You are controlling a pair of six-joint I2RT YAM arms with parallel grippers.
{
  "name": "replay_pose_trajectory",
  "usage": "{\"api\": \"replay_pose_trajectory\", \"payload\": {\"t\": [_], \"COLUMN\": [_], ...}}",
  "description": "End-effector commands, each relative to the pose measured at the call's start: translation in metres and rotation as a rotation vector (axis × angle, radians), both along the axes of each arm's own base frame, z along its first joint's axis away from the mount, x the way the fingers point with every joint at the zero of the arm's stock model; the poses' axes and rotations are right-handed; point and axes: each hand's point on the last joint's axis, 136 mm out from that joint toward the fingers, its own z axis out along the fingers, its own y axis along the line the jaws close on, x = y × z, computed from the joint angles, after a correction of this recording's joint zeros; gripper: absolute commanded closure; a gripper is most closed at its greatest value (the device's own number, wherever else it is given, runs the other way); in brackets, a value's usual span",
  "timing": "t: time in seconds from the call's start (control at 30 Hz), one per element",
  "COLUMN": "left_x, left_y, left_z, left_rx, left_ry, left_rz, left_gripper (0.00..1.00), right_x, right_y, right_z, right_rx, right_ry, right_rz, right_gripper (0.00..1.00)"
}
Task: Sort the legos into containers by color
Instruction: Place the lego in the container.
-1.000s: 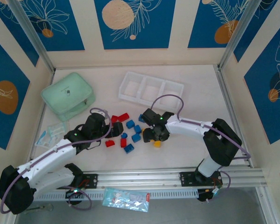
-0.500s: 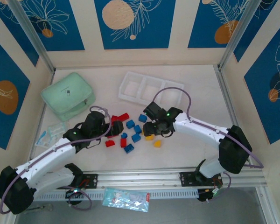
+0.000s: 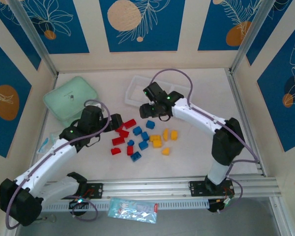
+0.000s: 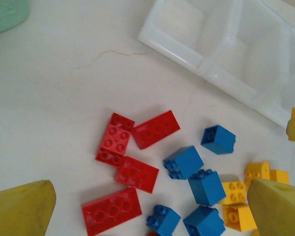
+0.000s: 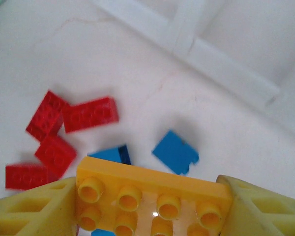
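the right gripper's (image 5: 152, 209) fingers (image 5: 34, 211) clamp the two short ends of one long yellow brick (image 5: 152, 189), with two rows of four studs facing the wrist camera. the brick is held clear of the table (image 3: 211, 91). from above, this gripper (image 3: 155, 112) hangs just near of the left end of the tray (image 3: 133, 93), on the far side of the loose pile. the tray (image 5: 226, 64) is one long white piece with three square compartments, lying at the far middle of the table.

the left gripper's (image 4: 147, 209) fingers (image 4: 19, 211) stand wide apart with nothing between them. it (image 3: 112, 129) hovers at the left edge of the pile, over the red bricks (image 3: 130, 123).

counted from above, the pile holds about six red bricks on the left, six blue bricks (image 3: 137, 131) in the middle and five yellow bricks (image 3: 166, 151) on the right. the left wrist view gives four whole red bricks (image 4: 156, 129) and five blue (image 4: 218, 139). its yellow ones (image 4: 231, 191) are partly hidden behind a finger, so their count cannot be told there.

one mint-green case (image 3: 71, 101) sits at the far left. one printed packet (image 3: 132, 209) lies near, beyond the rail.
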Motion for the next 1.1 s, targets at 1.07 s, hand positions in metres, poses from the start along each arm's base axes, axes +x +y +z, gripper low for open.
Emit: {"api": "replay_pose_trajectory", "payload": {"t": [1.07], "left_x": [0.043], "left_y": [0.0], "left_z": [0.002], "left_rx": [-0.048], "left_ry": [-0.02], "left_rz": [0.009], "left_gripper": [0.01], "right_x": [0.181], "right_y": [0.047], "right_z": [0.014], "right_rx": [-0.104], "right_ry": [-0.278], "right_rz": [0.099], "right_gripper": [0.13]}}
